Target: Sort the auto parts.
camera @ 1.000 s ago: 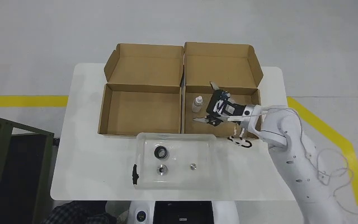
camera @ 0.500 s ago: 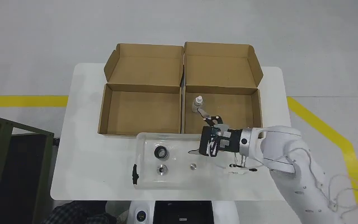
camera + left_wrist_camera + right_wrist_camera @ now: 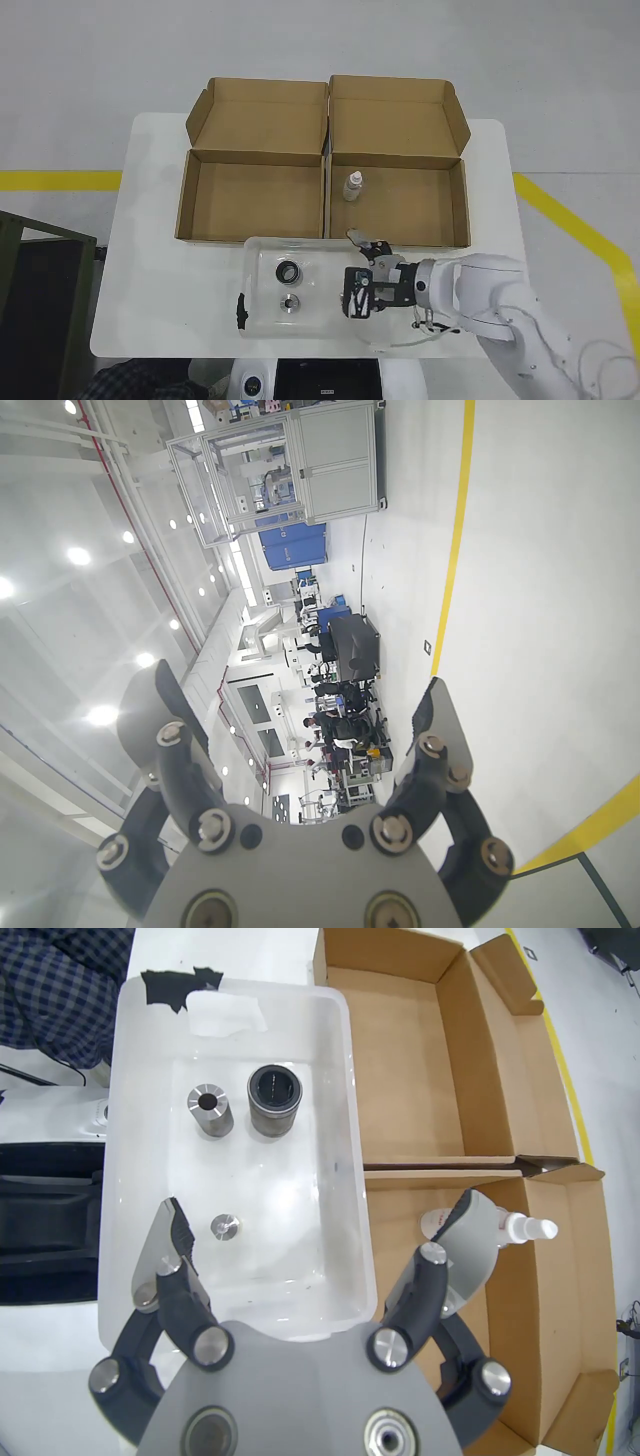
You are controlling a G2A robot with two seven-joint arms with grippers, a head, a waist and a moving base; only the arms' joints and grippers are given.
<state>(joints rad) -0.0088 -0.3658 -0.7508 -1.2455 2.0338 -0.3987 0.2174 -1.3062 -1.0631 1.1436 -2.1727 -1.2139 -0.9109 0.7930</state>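
A clear plastic tray (image 3: 262,246) at the table's front holds a black ring bearing (image 3: 289,271) and a silver bored cylinder (image 3: 289,303). My right gripper (image 3: 358,290) hangs open over the tray's right part. In the right wrist view the right gripper (image 3: 320,1208) is empty, and a small silver stud (image 3: 226,1227) lies close to one fingertip (image 3: 172,1215). The black ring bearing (image 3: 275,1100) and the silver bored cylinder (image 3: 210,1110) stand farther off. A white bottle (image 3: 353,185) stands in the right cardboard box (image 3: 440,215). My left gripper (image 3: 297,680) is open and empty, facing the hall.
Two open cardboard boxes stand side by side behind the tray, the left box (image 3: 255,200) with nothing in it. Black tape (image 3: 241,310) sticks to the tray's left end. Bare white table (image 3: 160,260) lies left of the tray.
My right gripper has travelled from inside the right box, over its front wall, to above the tray's right part, staying open. The bottle stays in the box.
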